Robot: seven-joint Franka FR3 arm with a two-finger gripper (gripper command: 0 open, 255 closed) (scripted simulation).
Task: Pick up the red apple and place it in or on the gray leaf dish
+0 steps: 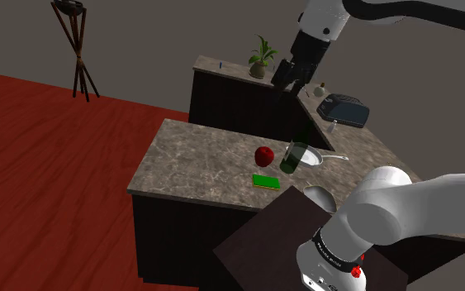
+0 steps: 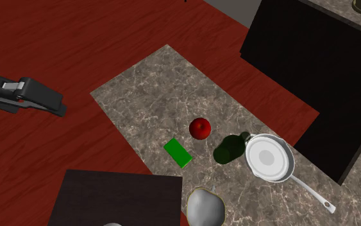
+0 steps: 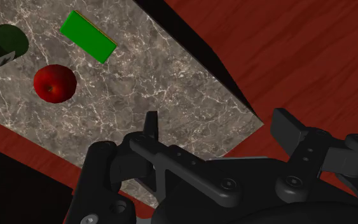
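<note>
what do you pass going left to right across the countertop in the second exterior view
green block → red apple → dark green bottle → white pan; the grey leaf dish is left out, since it overlaps the apple's place in that order

1. Light is dim and even across the stone counter (image 1: 197, 153); its front panels go almost black.
2. My white arm (image 1: 420, 207) is brightest on top, shading grey underneath.
3. My black fingers (image 3: 290, 130) carry faint grey edge highlights.
4. The pan (image 2: 281, 168) glares pale white.
</note>
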